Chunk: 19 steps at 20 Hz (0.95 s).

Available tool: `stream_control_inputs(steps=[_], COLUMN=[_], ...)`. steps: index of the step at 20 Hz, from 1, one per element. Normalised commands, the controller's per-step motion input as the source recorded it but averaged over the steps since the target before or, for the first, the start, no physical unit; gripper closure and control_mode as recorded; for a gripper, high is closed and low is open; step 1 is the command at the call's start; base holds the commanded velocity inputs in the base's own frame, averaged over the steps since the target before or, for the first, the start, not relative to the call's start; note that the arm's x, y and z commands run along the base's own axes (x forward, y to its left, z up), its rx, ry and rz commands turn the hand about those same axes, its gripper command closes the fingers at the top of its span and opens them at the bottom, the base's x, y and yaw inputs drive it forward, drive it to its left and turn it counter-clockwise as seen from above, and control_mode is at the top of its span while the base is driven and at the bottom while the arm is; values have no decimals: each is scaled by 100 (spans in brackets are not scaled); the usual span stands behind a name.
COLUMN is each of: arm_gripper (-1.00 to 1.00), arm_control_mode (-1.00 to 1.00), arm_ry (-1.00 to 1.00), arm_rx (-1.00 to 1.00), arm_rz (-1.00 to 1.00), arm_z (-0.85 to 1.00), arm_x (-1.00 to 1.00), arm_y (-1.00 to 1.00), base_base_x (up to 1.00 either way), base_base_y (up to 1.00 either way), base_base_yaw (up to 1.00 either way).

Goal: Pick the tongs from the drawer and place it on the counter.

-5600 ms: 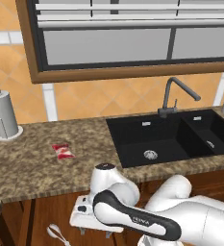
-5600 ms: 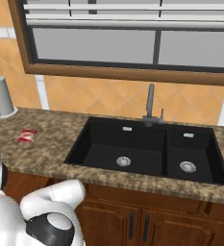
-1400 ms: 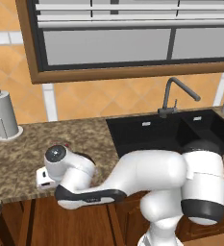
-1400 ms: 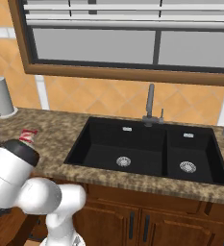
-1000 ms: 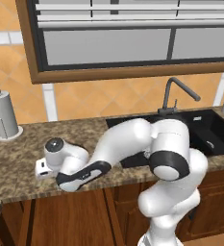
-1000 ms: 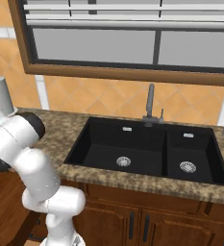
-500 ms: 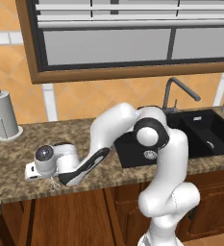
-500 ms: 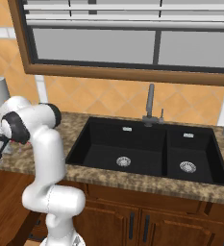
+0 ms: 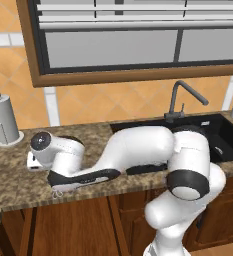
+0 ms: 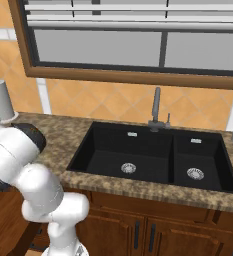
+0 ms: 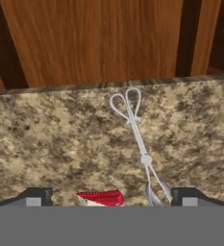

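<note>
While the tongs (image 11: 137, 139) lay on the counter (image 11: 46, 139), thin, light, probably slippery, the gripper (image 11: 111, 197) stood wide apart.

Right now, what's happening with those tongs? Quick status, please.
Jaws open, fingertips wide apart, nothing held. Tongs lying flat on the counter, loops near its edge. Red packet close beside, not blocking.

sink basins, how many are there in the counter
2. The wide left basin and the narrower right basin sit side by side in the black sink, split by a divider below the faucet. Each has a round drain. The arm hides part of the counter.
</note>
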Motion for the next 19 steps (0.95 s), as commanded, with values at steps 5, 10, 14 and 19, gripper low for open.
stream_control_inputs(steps=[5, 10, 14, 19], arm_gripper=[-100, -100, -100, -100], arm_control_mode=[-100, -100, -100, -100], arm_ry=[-19, -25, -21, -17], arm_rx=[18, 38, 44, 37], arm_rz=[2, 0, 0, -7], arm_z=[100, 100, 100, 46], arm_x=[-64, -52, -41, 1], arm_y=[-100, -100, -100, -56], base_base_x=[0, 0, 0, 0], base_base_y=[0, 0, 0, 0], base_base_yaw=[0, 0, 0, 0])
